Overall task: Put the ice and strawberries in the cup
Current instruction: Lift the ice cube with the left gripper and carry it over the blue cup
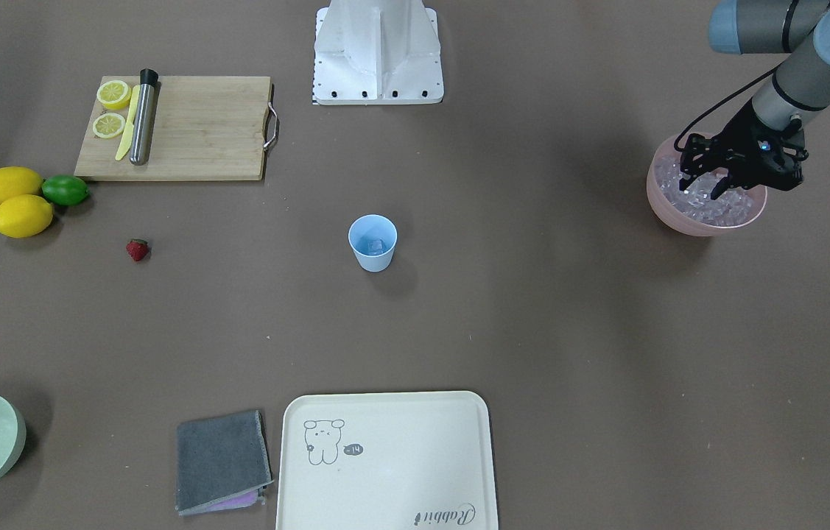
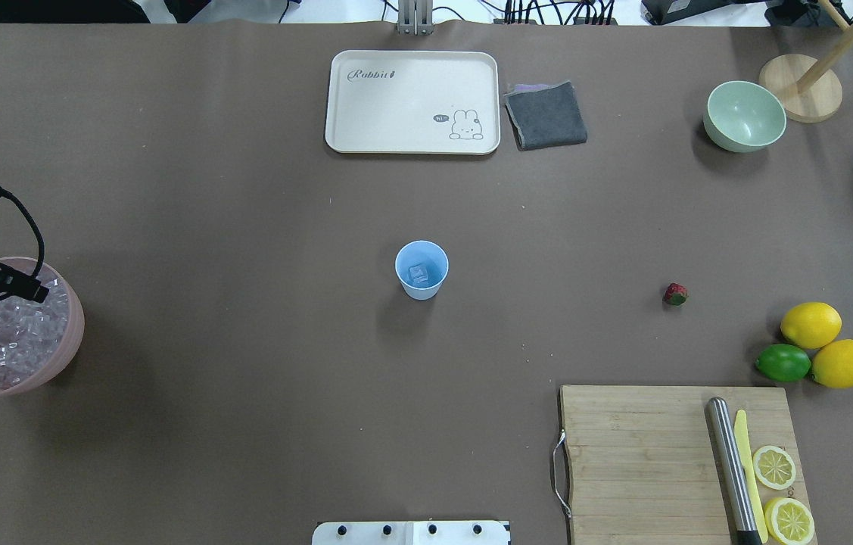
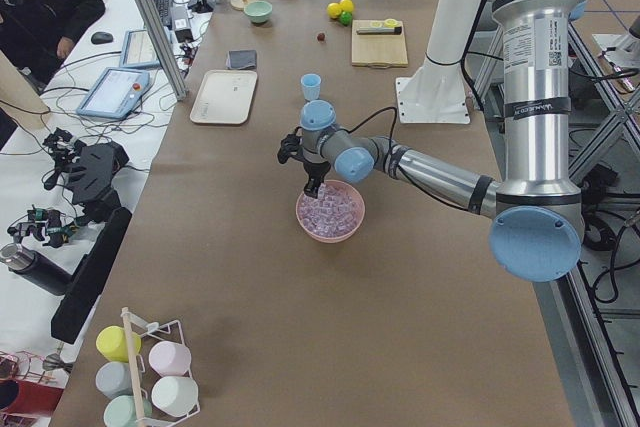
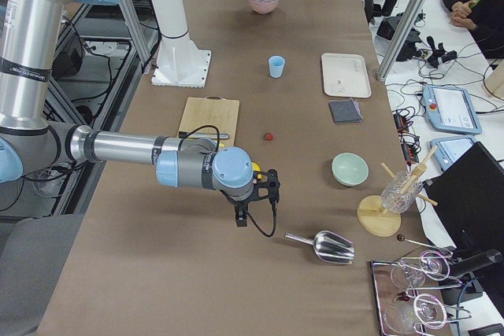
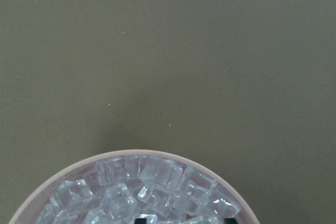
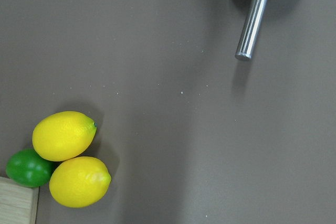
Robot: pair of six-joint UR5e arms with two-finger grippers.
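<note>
The light blue cup (image 1: 373, 246) stands upright mid-table and holds one ice cube (image 2: 418, 273). Most of the ice (image 1: 713, 208) fills the pink bowl (image 1: 669, 218) at the table's left end. My left gripper (image 1: 700, 190) is closed on an ice cube, with its fingertips (image 5: 229, 219) down among the cubes. The wrist view shows the cube held between them. The strawberry (image 1: 138, 250) lies alone on the table, far from both grippers. My right gripper (image 4: 242, 216) hovers above the table near the lemons. It shows only in the exterior right view, and it is open.
Two lemons (image 2: 827, 344) and a lime (image 2: 782, 362) lie beside a cutting board (image 2: 638, 454) with lemon halves, a knife and a steel muddler (image 2: 729, 469). A cream tray (image 2: 412, 102), grey cloth (image 2: 546, 114), green bowl (image 2: 745, 116) and metal scoop (image 4: 327, 247) lie along the far side.
</note>
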